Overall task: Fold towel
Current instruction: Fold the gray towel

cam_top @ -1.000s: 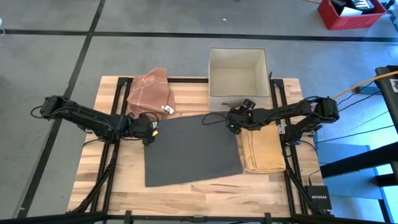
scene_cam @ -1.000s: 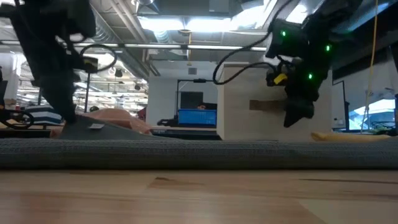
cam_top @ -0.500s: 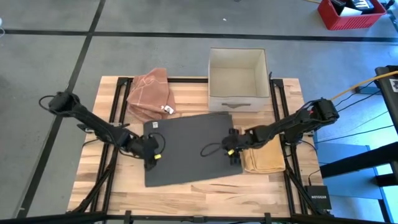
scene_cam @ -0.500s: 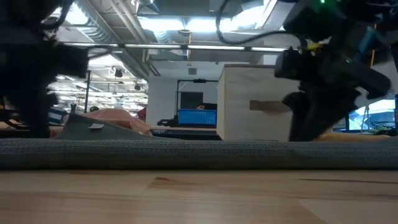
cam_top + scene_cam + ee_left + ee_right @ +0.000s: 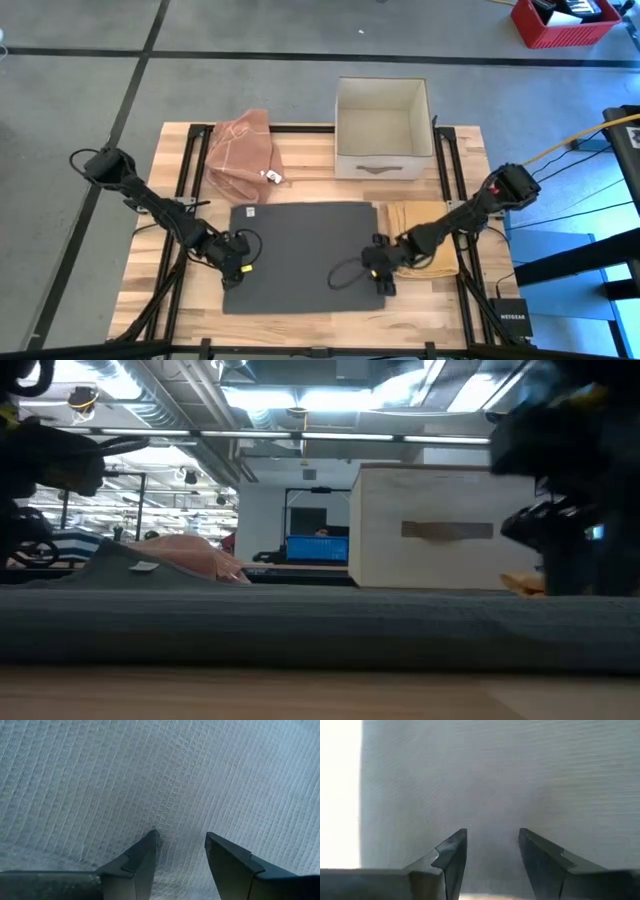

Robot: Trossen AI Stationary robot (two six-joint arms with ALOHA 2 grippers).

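The dark grey towel (image 5: 303, 255) lies flat on the wooden tabletop (image 5: 190, 300), spread as a rectangle a little toward the 6 o'clock side of the centre, with a small white label at its corner toward 10 o'clock. Seen from table height it forms a low grey band (image 5: 320, 622) across the whole width.

The left tool (image 5: 240, 270) sits at the towel's corner toward 8 o'clock, low over the cloth. Its wrist camera shows the waffle weave of the towel (image 5: 160, 780) filling the view, with the two dark fingers (image 5: 137, 865) standing apart and nothing between them. The right tool (image 5: 380, 272) is at the opposite near corner, toward 4 o'clock, also down at the fabric; its fingers (image 5: 450, 857) are likewise parted over the grey cloth (image 5: 495, 775), clamped on nothing.

Just beside the towel toward 3 o'clock, touching or nearly touching its edge, lies a folded mustard-yellow towel (image 5: 430, 235), partly under the right arm. Toward 11 o'clock, a crumpled pinkish-brown cloth (image 5: 243, 150) rests on the tabletop, near the grey towel's far edge. Toward 1 o'clock stands an open white box (image 5: 383, 125), close to that same edge. A red crate (image 5: 565, 22) sits on the floor, well apart.
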